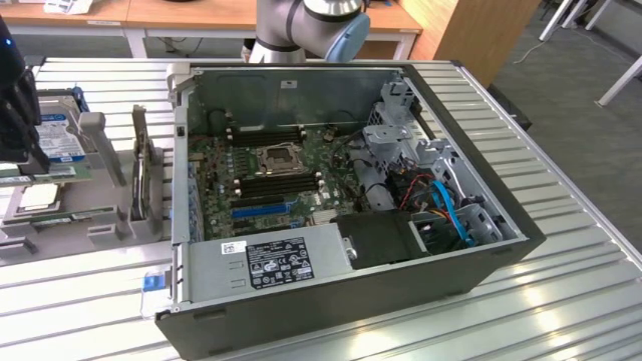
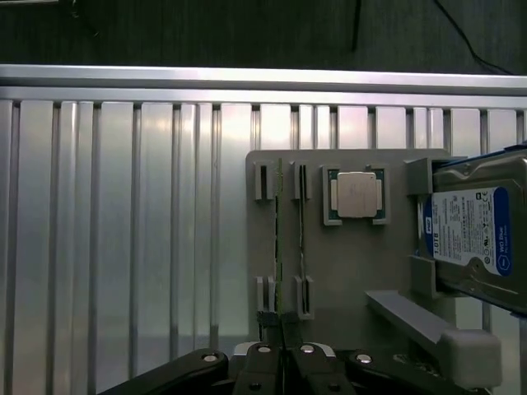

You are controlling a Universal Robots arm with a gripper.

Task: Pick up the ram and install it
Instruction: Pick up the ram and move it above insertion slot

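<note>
You've got the slatted table with the open PC case lying on it, and the arm coming in from behind the case. The grey holder sits beside the case on the exterior view's left. In it are a hard drive, a CPU, and a second ram stick standing on edge in its slots. Your gripper has hold of the ram above the holder, lined up with its edge.
</note>
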